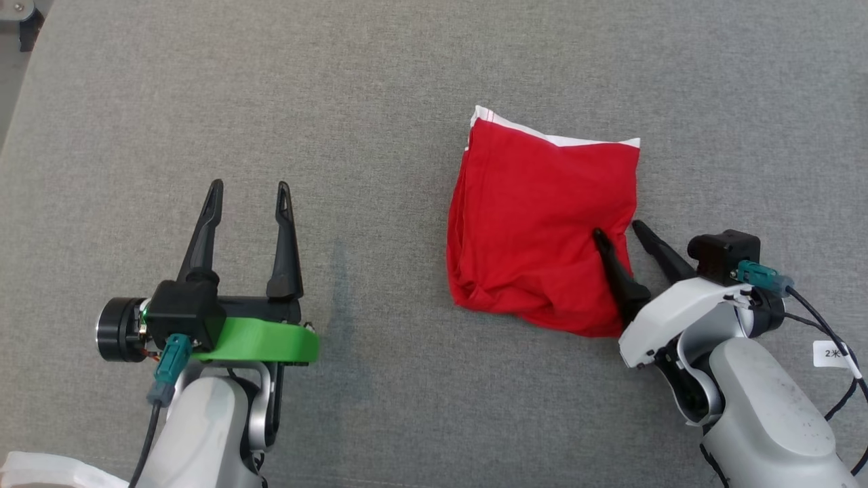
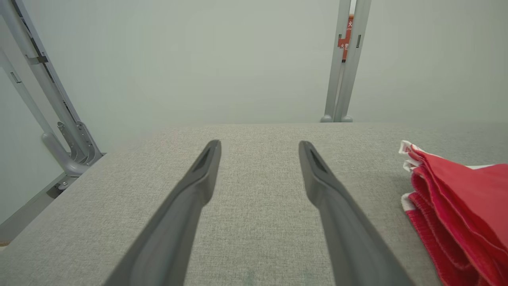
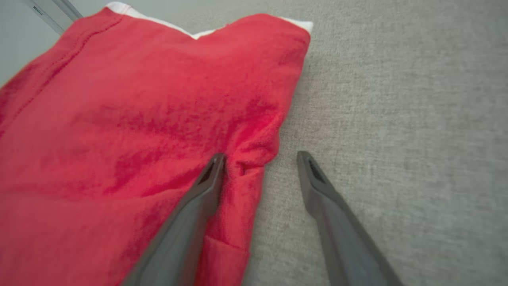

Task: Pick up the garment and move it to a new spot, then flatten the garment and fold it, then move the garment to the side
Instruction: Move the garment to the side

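A red garment with white trim lies folded into a rough square on the grey fabric-covered table, right of centre. My right gripper is at its lower right edge. The jaws are open: the left finger presses onto the red cloth and the right finger rests on the table just beside it. In the right wrist view, the garment has its edge bunched between the fingers of that gripper. My left gripper hovers open and empty at the lower left, well apart from the garment. From the left wrist, that gripper is open over the table and the garment lies at the right.
Grey metal frame posts stand past the table's far edge and at its left corner. The table's left edge runs near the top left of the head view. A cable with a white label hangs by my right wrist.
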Available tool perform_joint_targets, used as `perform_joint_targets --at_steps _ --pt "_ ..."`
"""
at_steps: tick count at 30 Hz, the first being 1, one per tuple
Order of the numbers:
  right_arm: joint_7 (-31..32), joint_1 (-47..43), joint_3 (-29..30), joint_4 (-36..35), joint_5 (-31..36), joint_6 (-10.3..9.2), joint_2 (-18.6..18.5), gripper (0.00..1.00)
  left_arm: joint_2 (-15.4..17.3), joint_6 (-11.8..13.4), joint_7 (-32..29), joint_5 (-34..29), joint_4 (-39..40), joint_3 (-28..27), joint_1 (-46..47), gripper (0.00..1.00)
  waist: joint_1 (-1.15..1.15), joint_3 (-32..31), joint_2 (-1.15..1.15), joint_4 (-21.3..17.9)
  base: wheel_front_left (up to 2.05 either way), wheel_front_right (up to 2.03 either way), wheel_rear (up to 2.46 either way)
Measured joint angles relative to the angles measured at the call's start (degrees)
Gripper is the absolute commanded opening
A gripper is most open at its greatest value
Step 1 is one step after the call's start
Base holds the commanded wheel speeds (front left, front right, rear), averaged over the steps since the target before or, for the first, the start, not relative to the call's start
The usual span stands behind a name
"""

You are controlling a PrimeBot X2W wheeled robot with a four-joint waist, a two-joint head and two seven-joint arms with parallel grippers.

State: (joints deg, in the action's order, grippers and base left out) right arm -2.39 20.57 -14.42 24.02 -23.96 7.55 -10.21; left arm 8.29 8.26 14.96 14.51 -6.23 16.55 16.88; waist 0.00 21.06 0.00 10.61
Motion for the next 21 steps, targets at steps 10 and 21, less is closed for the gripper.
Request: perform_joint_targets --at_steps 10,21 --pt "-3.56 -0.29 -2.07 -2.11 -1.13 0.01 -3.52 0.00 2.08 0.31 0.08 -1.44 2.09 -3.10 -1.66 1.00 0.00 -0.32 0.00 -5.81 0.00 0.00 0.00" --pt "-1.68 3.67 0.30 -6.31 -1.60 -0.02 -18.40 0.00 3.05 -1.23 -1.01 -3.67 6.35 -0.48 1.87 1.00 0.00 2.33 0.00 -15.91 0.00 0.00 0.00"
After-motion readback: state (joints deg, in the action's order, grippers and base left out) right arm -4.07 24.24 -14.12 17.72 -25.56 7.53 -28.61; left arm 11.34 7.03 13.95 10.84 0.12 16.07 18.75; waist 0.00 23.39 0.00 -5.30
